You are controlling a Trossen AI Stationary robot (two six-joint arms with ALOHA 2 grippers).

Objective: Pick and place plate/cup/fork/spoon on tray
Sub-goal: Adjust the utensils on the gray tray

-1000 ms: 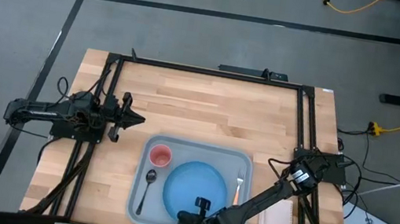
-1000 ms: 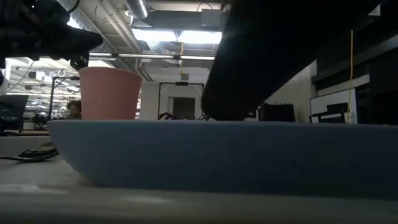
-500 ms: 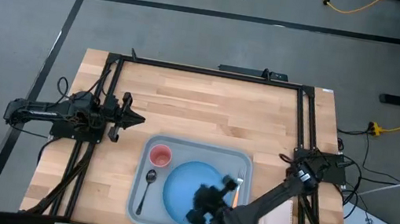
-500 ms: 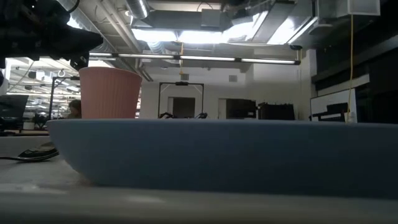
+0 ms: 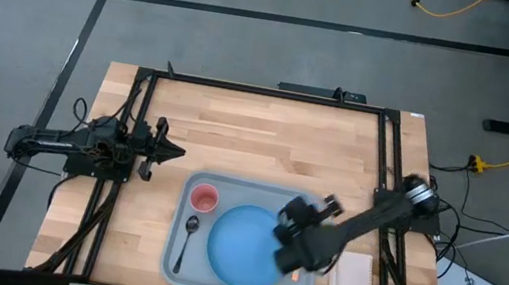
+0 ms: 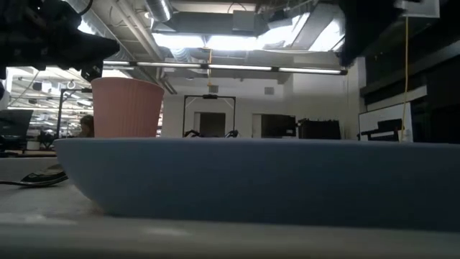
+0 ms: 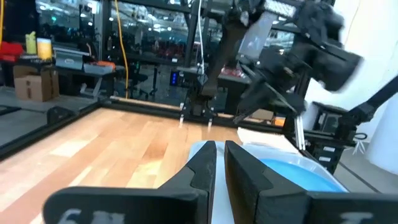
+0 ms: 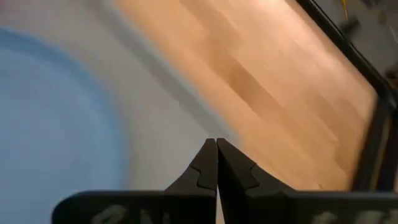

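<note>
The pale blue-grey tray (image 5: 179, 258) lies on the table's near middle. On it lie the blue plate (image 5: 237, 248), also in the low view (image 6: 251, 180), the pink-red cup (image 5: 203, 197) upright at the far left corner, and the dark spoon (image 5: 187, 239) by the left rim. The fork is almost all hidden under my right arm; a bit of its orange handle (image 5: 296, 276) shows. My right gripper (image 5: 293, 239) hangs shut and empty above the tray's right part (image 8: 186, 118). My left gripper (image 5: 177, 152) is shut and empty, left of the tray.
A small white pad (image 5: 352, 283) lies right of the tray near the table's front edge. A black frame (image 5: 262, 90) runs around the table top. Bare wood (image 5: 266, 134) lies beyond the tray's far rim.
My right gripper has risen from the plate's near edge and gone toward the table's far and right side, over the tray's right part; it has left the low view's middle. The plate, cup and spoon have stayed where they were.
</note>
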